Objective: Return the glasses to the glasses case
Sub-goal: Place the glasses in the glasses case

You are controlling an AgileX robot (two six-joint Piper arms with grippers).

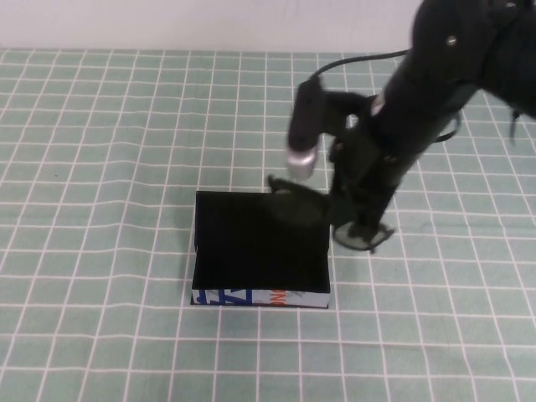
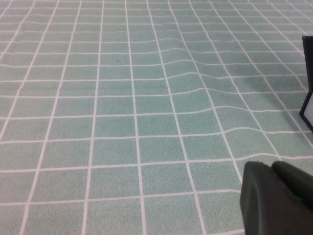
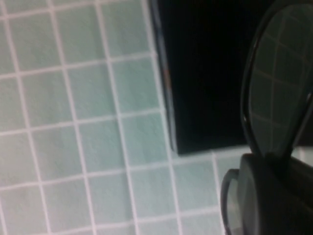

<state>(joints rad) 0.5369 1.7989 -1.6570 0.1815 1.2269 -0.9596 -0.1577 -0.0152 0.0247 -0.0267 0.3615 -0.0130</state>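
The glasses case (image 1: 260,251) lies open on the checked cloth, black inside, with its white, blue and orange front wall towards me. My right gripper (image 1: 347,213) hangs over the case's far right corner and is shut on the glasses (image 1: 297,205) at their middle. One lens reaches over the case and the other lens (image 1: 366,237) hangs outside its right wall. In the right wrist view a tinted lens (image 3: 276,83) hangs over the black case (image 3: 205,73). My left gripper (image 2: 274,169) shows only in the left wrist view, shut and holding nothing, low over the cloth.
A green cloth with a white grid (image 1: 100,167) covers the whole table and lies slightly rippled. A corner of the case (image 2: 308,105) shows at the edge of the left wrist view. A silver-tipped black camera (image 1: 304,126) sticks out to the left of the right arm.
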